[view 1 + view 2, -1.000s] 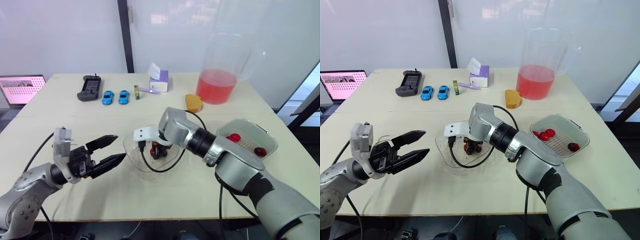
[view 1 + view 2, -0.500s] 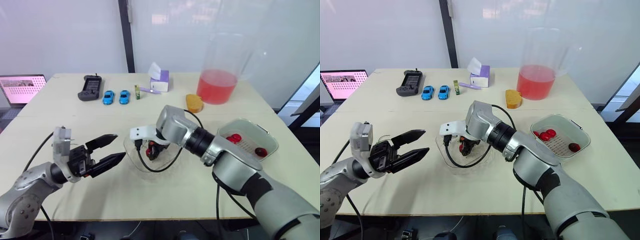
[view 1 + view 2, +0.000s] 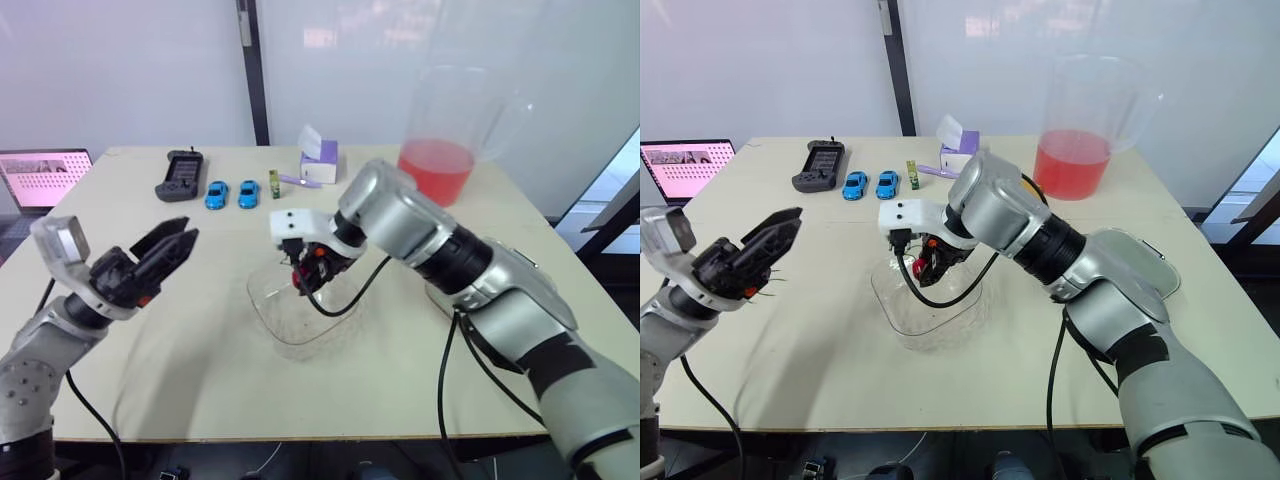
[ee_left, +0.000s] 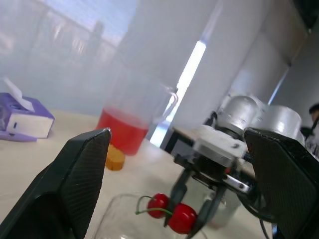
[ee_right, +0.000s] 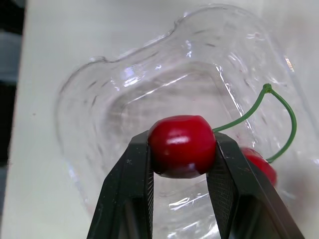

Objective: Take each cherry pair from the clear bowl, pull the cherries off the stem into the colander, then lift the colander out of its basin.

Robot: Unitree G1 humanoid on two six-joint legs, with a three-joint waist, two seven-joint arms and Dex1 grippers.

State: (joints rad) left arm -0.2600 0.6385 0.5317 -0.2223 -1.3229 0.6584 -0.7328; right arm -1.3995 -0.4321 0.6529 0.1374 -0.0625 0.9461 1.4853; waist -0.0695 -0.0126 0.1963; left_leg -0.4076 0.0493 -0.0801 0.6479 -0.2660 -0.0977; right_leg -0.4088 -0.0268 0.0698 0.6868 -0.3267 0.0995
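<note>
Red cherry pair (image 5: 182,146): one cherry is pinched between the two black fingers (image 5: 130,194) of the right gripper (image 3: 312,270). The second cherry hangs beside it, joined by the curved green stem. The pair is held in the air over the clear bowl (image 3: 298,318), above its rim. In the left wrist view both cherries clear the bowl edge.

The clear bowl stands on the pale wooden table (image 3: 200,350), near the middle. No other cherries can be made out inside it, though reflections on the plastic make this uncertain.

The left gripper (image 3: 186,235) is held above the table to the left of the bowl, well apart from it. Its fingers are spread wide, hold nothing, and point toward the cherry pair.

The colander (image 3: 1158,258) sits in its basin on the right side of the table. The right forearm covers most of it. Only part of the rim is visible, so its contents cannot be read.

Items along the far side of the table:
- a large clear pitcher (image 3: 437,165) part-filled with red liquid;
- a purple tissue box (image 3: 320,160);
- two blue toy cars (image 3: 231,195);
- a black handheld controller (image 3: 179,177).

A laptop (image 3: 40,178) sits at the far left edge.
</note>
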